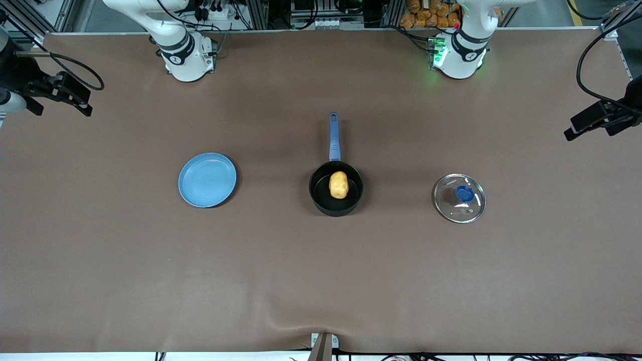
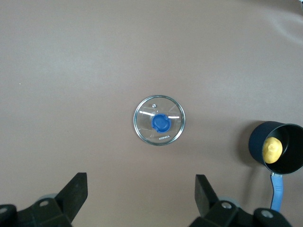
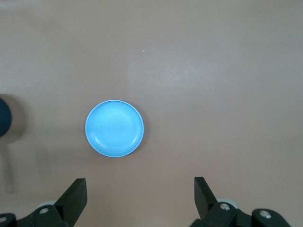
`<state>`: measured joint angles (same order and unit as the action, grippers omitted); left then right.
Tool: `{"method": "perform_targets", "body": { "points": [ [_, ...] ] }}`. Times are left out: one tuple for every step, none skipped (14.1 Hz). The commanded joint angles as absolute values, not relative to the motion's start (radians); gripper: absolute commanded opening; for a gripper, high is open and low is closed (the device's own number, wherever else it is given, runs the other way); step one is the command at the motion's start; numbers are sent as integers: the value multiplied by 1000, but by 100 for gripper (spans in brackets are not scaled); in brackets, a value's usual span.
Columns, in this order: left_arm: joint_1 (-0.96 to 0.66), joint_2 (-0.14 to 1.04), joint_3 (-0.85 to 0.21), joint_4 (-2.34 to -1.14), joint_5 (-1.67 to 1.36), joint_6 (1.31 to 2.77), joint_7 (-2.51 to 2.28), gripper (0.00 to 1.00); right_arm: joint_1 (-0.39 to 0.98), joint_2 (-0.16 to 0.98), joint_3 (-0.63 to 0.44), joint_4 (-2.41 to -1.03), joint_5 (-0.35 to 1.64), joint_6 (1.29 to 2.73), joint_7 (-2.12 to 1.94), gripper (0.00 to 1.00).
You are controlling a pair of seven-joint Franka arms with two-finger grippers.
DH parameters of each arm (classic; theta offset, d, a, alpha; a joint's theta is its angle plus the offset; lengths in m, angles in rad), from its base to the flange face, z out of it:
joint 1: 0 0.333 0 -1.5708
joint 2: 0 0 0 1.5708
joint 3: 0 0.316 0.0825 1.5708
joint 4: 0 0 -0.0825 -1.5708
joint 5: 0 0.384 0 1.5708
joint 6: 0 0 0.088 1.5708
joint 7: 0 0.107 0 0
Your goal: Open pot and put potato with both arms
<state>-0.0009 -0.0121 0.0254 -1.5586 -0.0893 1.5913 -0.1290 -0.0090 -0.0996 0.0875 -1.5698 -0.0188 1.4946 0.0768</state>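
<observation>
The black pot (image 1: 318,195) with its blue handle (image 1: 334,136) stands uncovered mid-table, and the yellow potato (image 1: 338,184) lies inside it. Its glass lid (image 1: 459,198) with a blue knob rests flat on the table beside it, toward the left arm's end. My left gripper (image 2: 140,178) hangs open and empty high over the table near the lid (image 2: 159,120), with the pot (image 2: 258,142) and potato (image 2: 272,150) off to one side. My right gripper (image 3: 140,181) is also open and empty, high over the table near the light-blue plate (image 3: 114,128). Both grippers appear in the front view.
The light-blue plate (image 1: 207,180) lies empty beside the pot, toward the right arm's end. Both arm bases (image 1: 186,55) (image 1: 461,52) stand at the table's edge farthest from the front camera. The black grippers (image 1: 55,90) (image 1: 602,118) stick in at both ends.
</observation>
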Motion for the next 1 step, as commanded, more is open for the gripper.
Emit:
{"method": "perform_targets", "body": {
  "points": [
    [-3, -11, 17, -1559, -68, 1595, -115, 100, -21, -121, 89, -1594, 18, 1511, 64, 100]
  ]
}}
